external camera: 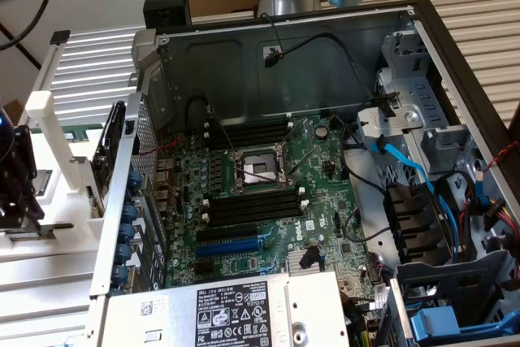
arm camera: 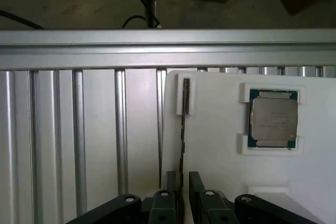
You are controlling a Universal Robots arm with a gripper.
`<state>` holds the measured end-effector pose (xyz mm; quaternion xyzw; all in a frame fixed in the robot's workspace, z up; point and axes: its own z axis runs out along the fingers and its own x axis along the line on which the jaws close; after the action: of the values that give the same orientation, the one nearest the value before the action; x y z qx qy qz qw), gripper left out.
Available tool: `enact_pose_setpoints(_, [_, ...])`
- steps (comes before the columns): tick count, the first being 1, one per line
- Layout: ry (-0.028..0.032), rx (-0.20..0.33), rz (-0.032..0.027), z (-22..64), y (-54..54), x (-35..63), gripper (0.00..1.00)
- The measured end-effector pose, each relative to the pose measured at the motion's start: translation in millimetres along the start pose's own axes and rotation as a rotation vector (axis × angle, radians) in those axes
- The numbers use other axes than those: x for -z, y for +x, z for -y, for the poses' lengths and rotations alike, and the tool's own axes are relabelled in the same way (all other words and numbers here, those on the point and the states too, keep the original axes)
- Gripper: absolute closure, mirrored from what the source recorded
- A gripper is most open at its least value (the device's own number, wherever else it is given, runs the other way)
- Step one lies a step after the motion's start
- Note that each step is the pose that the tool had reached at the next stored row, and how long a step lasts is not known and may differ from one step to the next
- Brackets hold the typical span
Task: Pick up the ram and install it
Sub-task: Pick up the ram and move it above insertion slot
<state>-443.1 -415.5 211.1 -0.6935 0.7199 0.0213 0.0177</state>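
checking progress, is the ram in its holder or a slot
In its white holder: the ram stands on edge there, gripper straddling it.

Open computer case (external camera: 244,54), motherboard (external camera: 323,201), processor (arm camera: 273,122) in white tray (arm camera: 215,150)

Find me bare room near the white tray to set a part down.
Bare: the ribbed table, bordered by the rail and the white tray; also the tray between ram and processor. Crowded: at the ram, where the open end effector straddles it.
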Motion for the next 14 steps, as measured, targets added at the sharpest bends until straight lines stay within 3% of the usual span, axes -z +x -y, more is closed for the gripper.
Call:
enact_pose_setpoints(5, [-0.0039, 0.008, -0.0002, 0.0, -0.6, -8.1, 0.76])
enact_pose_setpoints(14, [-0.0039, 0.008, -0.0008, 0.3, -0.5, -8.9, 0.76])
